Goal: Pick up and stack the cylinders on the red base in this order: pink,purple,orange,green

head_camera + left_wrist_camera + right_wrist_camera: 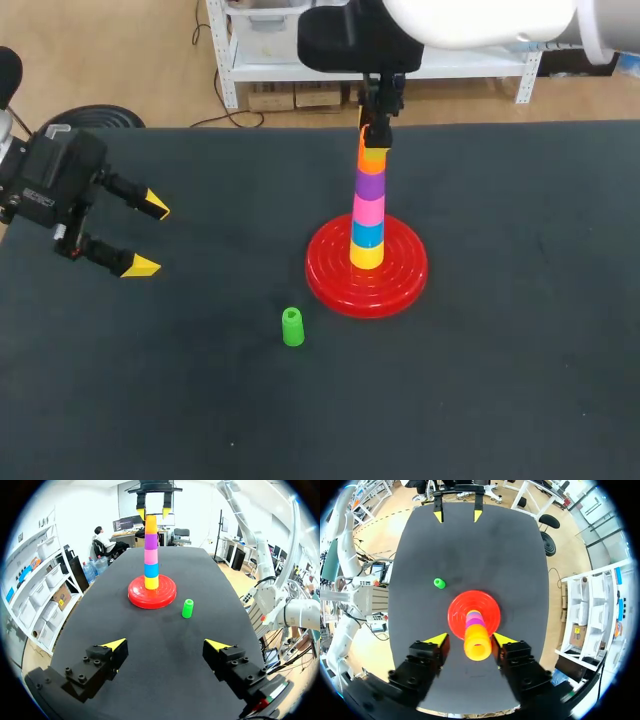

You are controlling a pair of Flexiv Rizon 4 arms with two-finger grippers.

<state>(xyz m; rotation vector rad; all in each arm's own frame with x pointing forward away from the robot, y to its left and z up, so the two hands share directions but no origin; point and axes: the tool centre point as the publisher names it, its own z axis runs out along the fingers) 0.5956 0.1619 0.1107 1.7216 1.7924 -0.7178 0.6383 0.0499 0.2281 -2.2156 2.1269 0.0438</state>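
Orange cylinder (477,649) tops stack on red base (330,275), above purple cylinder (370,185) and pink cylinder (368,211). It sits between fingers of right end effector (376,135), which looks released, gap on one side; cylinder looks seated, so needs no grip. Green cylinder (292,327) upright on bench (500,400), ahead of left end effector (148,236), itself spread wide, holding nothing, well apart from stack. Green due last.

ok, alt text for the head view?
Right pincer, open, sits at the orange cylinder topping the stack on the red base. The green cylinder stands on the table beside the base; left pincer open, well apart.
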